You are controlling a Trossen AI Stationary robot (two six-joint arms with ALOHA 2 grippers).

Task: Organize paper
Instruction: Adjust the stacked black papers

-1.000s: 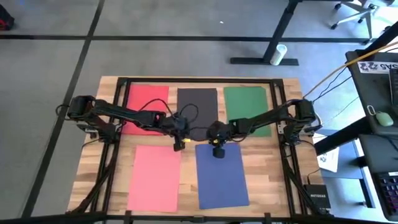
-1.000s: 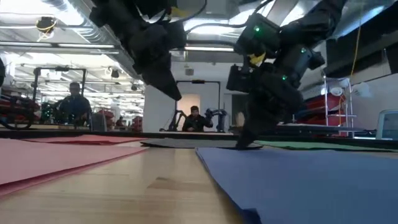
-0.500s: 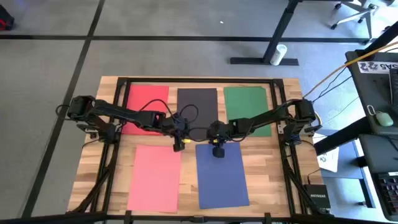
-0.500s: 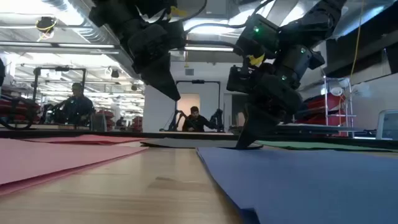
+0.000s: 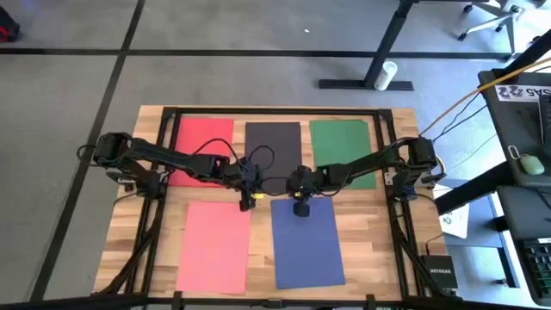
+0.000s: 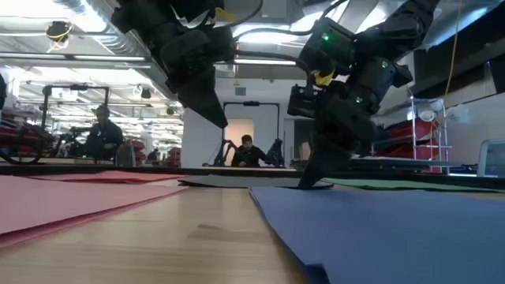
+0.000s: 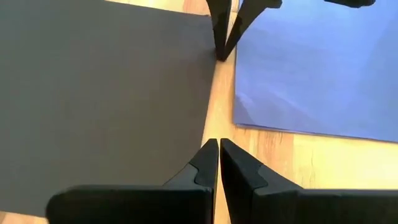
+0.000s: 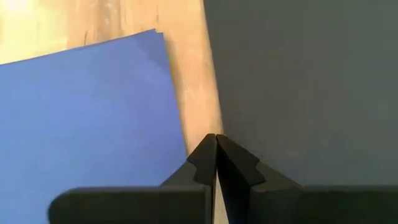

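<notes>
Paper piles: five, one of each colour, all flat on the wooden table (image 5: 379,250), none overlapping.
Far row, left to right: red pile (image 5: 203,138), black pile (image 5: 274,142), green pile (image 5: 343,146); three in a line, narrow gaps between them.
Near row: pink pile (image 5: 215,245) at left, blue pile (image 5: 306,243) at right; bare wood between the two.
Long axis: every pile runs near-to-far, short edges facing the near and far table edges. Pink and blue sit very slightly skewed against the table frame.
Left gripper (image 5: 247,196): over the bare strip at the near-left corner of the black pile, just beside the pink pile's far-right corner. Fingers pressed together, nothing between them. In the low view its tip (image 6: 213,116) hangs clear of the table.
Right gripper (image 5: 300,205): at the gap between the black pile's near edge and the blue pile's far edge. Fingers pressed together, gripping nothing. In the low view the tip (image 6: 309,180) comes down to table level at the blue pile's far edge.
Gripper spacing: near each other at table centre, not touching.
Background: two people (image 6: 106,136) seen in the room beyond the table.
</notes>
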